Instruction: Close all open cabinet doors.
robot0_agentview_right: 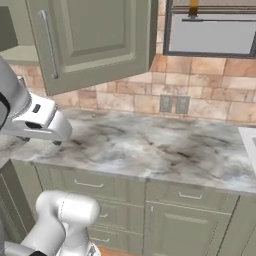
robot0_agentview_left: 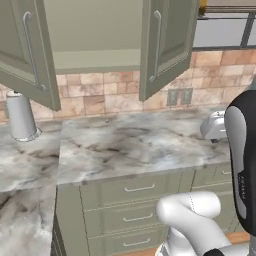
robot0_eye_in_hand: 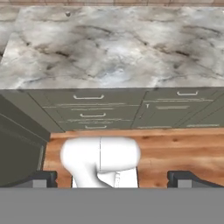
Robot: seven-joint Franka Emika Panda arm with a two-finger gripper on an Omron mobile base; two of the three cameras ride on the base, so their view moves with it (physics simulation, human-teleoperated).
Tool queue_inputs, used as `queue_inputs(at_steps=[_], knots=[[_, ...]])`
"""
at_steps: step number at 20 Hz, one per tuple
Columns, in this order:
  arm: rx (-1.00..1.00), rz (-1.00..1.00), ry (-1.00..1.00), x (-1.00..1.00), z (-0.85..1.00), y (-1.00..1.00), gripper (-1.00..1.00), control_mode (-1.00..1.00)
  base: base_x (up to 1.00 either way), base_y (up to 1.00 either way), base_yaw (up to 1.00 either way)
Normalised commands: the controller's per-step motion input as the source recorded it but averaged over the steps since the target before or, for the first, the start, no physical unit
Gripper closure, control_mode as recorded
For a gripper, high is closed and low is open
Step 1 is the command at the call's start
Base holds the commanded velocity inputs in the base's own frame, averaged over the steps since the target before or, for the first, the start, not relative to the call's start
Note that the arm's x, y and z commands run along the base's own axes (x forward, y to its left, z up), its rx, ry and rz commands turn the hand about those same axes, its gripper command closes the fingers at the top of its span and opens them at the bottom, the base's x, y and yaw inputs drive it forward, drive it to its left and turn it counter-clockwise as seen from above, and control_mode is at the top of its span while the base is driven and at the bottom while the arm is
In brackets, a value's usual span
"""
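1. Nearest me, my pincer [robot0_eye_in_hand: 112, 177] looks down at the wood floor [robot0_eye_in_hand: 183, 151]; its two dark fingertips [robot0_eye_in_hand: 41, 178] sit wide apart, released, holding nothing.
2. Beyond it run sage drawer fronts with horizontal silver handles [robot0_agentview_left: 139, 188] under the grey-veined marble surface [robot0_agentview_left: 135, 145].
3. On the surface's left stands a white paper-towel roll [robot0_agentview_left: 21, 117]; my own white hand shows at its right.
4. Farthest, above the tan tile backsplash [robot0_agentview_right: 125, 95], the two tall sage grey-green cabinet doors, left [robot0_agentview_left: 25, 47] and right [robot0_agentview_left: 165, 42], hang swung open towards me.
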Motion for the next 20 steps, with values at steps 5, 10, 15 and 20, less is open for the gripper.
queue_inputs(at_steps=[5, 10, 15, 20], knots=[[0.00, 0.00, 0.00, 0.00, 0.00, 0.00, -1.00, 1.00, 0.39, 0.29, -0.15], [0.00, 0.00, 0.00, 0.00, 0.00, 0.00, -1.00, 1.00, 0.44, 0.24, -0.08], [0.00, 0.00, 0.00, 0.00, 0.00, 0.00, -1.00, 1.00, 0.24, 0.53, -0.08], [0.00, 0.00, 0.00, 0.00, 0.00, 0.00, -1.00, 1.00, 0.21, 0.59, -0.07]])
